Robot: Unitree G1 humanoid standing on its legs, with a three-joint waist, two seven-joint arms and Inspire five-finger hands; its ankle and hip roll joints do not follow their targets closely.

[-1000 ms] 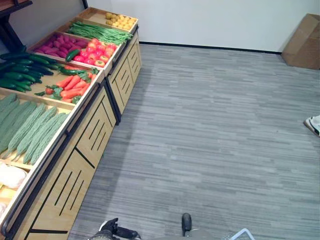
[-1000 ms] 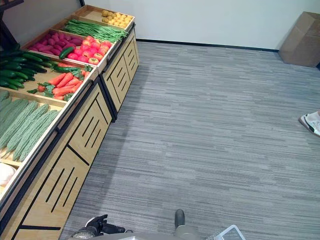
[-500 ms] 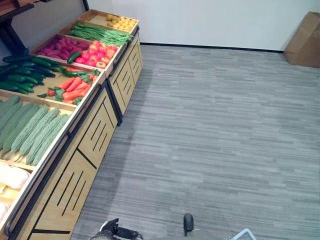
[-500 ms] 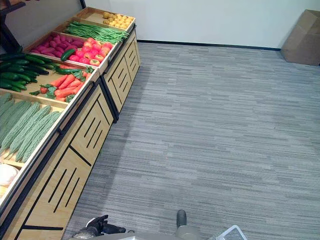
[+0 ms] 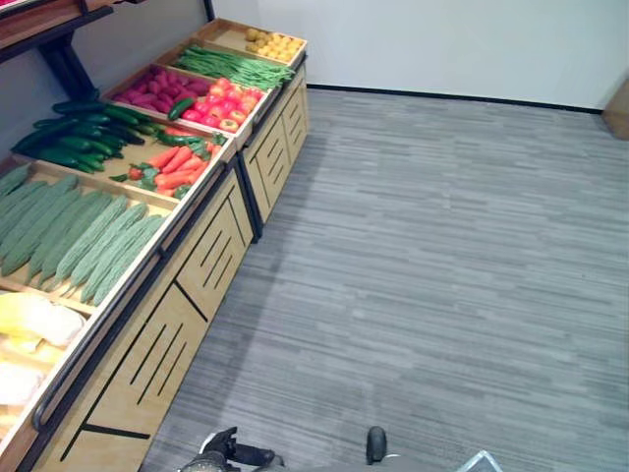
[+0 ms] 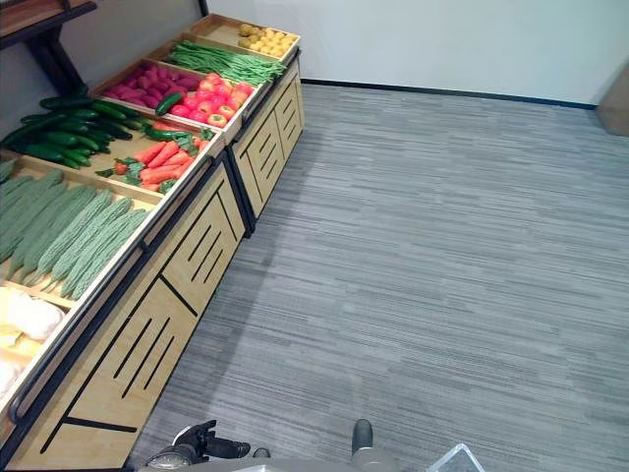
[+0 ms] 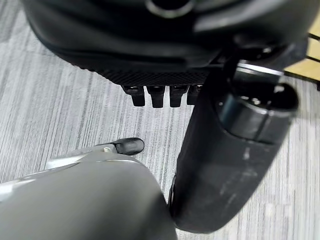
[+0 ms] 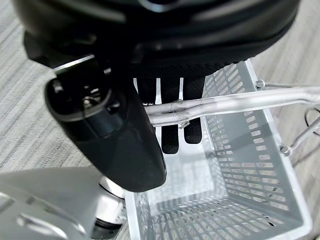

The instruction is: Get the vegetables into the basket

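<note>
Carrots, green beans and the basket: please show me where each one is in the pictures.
carrots point(image 5: 175, 167), left eye view, middle of the orange pile.
green beans point(image 6: 228, 63), right eye view, middle of the heap.
basket point(image 8: 280, 180), right wrist view, its slotted side wall.

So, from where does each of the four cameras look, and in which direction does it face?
Left eye view: on the head, facing down over the grey floor, with the wooden produce stand and its carrots along the left.
Right eye view: beside it, same scene; basket corner at the bottom edge.
Left wrist view: on the left wrist, looking along the left robot hand, fingers open, at the floor.
Right wrist view: on the right wrist; the right robot hand hooks the handle of the white basket.
Shared: both eyes show the same stand and floor.
</note>
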